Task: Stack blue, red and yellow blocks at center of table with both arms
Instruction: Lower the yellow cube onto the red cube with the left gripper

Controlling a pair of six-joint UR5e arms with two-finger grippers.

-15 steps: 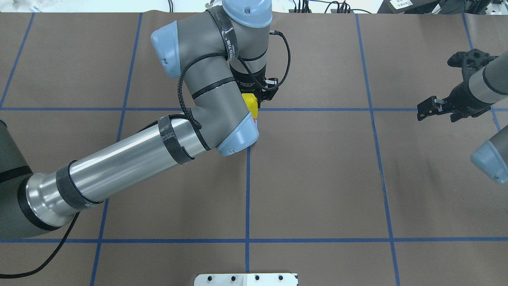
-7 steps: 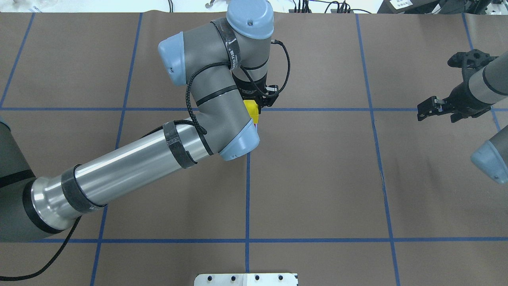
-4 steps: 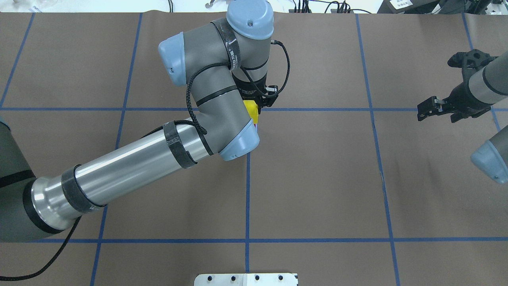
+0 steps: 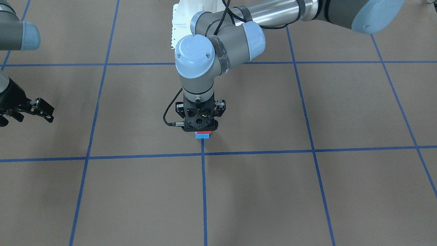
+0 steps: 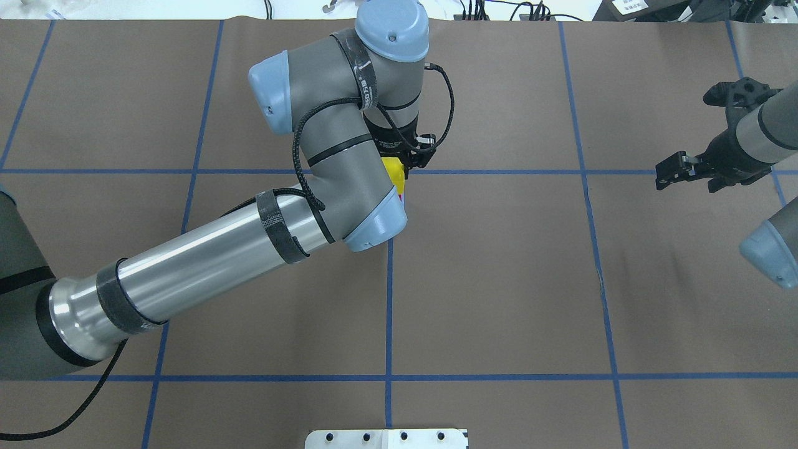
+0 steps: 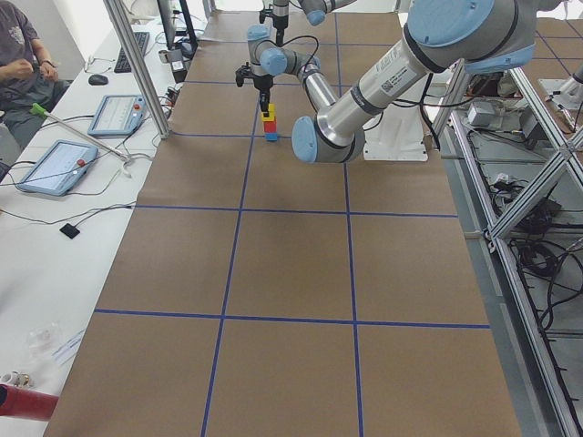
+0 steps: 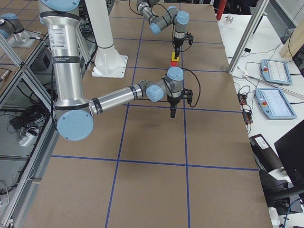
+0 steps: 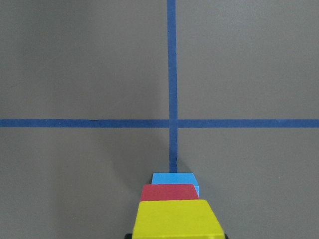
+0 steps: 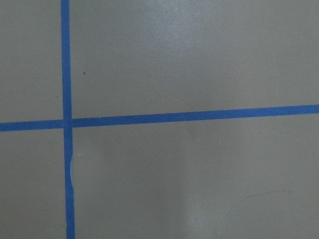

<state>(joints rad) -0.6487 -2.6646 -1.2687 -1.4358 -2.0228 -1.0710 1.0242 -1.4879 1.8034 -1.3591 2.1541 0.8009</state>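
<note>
Entry: my left gripper (image 4: pixel 200 127) clamps yellow block (image 8: pixel 174 219) atop red block (image 8: pixel 168 191), blue block (image 8: pixel 174 178), for alignment; right gripper (image 5: pixel 672 169), 3 o'clock overhead, parted, standing clear.

Table top (image 5: pixel 499 280) covered in matt brown paper, ruled into large rectangles by blue tape lines (image 5: pixel 388 312); slight crease (image 5: pixel 600 282) in the paper beside one line. Even overhead lighting, soft shadows only. Along one long edge, white bench (image 6: pixel 36 246) carrying two tablet-like control pendants (image 6: pixel 56 167) with red buttons, a keyboard (image 6: pixel 127 50), a mouse (image 6: pixel 98 79) and a small black device on a cable (image 6: pixel 70 230). Slanted aluminium post (image 6: pixel 137 68) rising from the bench edge. Seated person (image 6: pixel 18 50) at the bench's far corner. On the opposite side, aluminium-profile framing (image 6: pixel 499 248) above a grey floor (image 6: pixel 474 218), with cable bundles (image 6: pixel 537 273) between the rails. Dark monitor (image 7: pixel 292 147) at one end of the bench.
</note>
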